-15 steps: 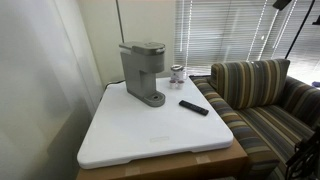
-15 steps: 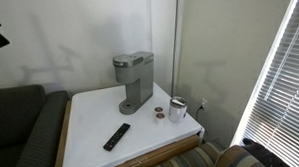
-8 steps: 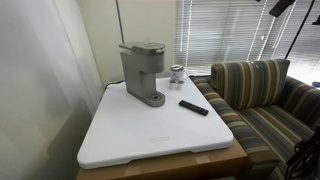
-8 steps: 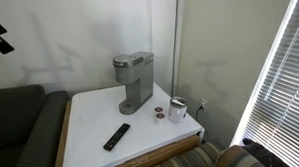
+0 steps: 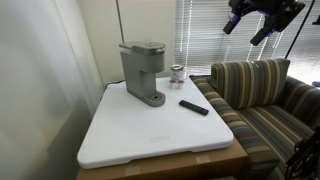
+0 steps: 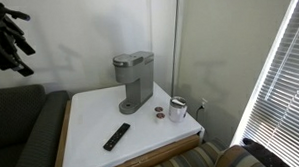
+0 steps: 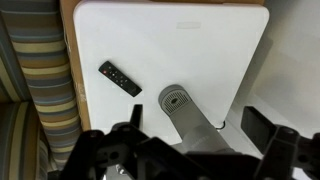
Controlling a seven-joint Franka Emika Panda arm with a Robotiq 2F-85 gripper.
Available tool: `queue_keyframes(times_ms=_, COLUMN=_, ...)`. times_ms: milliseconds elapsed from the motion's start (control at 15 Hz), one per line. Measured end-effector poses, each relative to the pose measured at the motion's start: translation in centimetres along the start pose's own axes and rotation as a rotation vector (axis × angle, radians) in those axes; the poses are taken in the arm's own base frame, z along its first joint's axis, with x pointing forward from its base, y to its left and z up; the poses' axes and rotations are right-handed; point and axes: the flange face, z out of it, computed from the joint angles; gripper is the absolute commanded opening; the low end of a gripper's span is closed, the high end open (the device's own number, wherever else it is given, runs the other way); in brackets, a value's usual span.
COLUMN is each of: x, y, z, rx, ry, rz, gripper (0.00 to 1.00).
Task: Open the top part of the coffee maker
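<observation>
Just got the gripper [image 5: 262, 15] into frame, up high and well apart from the table [image 5: 150, 140]. Spread wide, gripping nothing. Can see the coffee maker [image 5: 143, 72] toward the back of the table with the lid [image 5: 148, 47] shut, untouched. Only starting the approach, by the look of it; need to come down onto that lid.

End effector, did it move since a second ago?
Yes. In an exterior view the end effector has swung in from the top right corner, leftward toward the coffee maker, which stands on the white table.
</observation>
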Motion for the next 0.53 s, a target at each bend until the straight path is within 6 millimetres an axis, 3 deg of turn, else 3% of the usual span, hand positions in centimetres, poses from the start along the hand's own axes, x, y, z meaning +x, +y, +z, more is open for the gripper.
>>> queue_keyframes(times_ms=333, x=0.1, y=-0.3, z=-0.7, rx=0.015, ry=0.02, rz=0.006, gripper=1.0)
queue_keyframes(times_ms=533, x=0.5, y=-0.3, z=0.6, rx=0.018, ry=0.061, rz=0.12, gripper=1.0)
